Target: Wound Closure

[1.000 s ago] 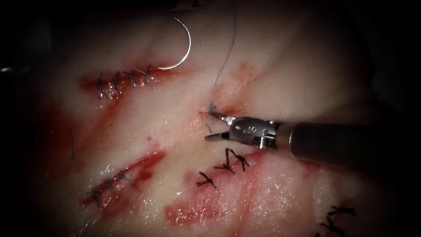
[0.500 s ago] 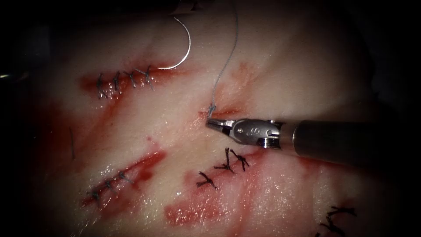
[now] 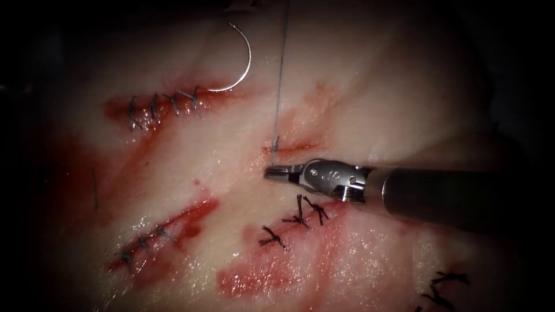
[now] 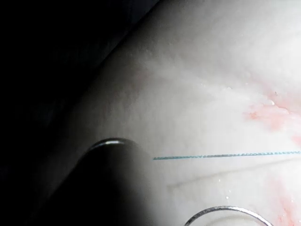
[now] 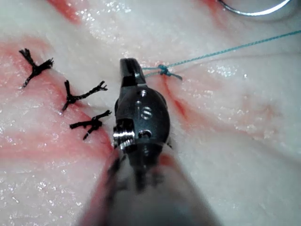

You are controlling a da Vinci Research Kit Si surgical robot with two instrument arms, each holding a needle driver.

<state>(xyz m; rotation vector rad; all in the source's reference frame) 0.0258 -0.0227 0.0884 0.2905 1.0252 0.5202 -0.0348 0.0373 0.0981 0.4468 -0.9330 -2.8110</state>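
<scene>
Endoscope view: we see right gripper [image 3: 270, 172] clenched on thread [image 3: 278, 86] tail just below knot [image 3: 274, 143]. Needle [image 3: 243, 63] lies free on tissue [image 3: 376, 104], near its far edge. Left gripper's state we cannot tell.

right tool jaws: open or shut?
Shut. The right tool has its jaws pressed together on the short thread tail beside the knot.
</scene>
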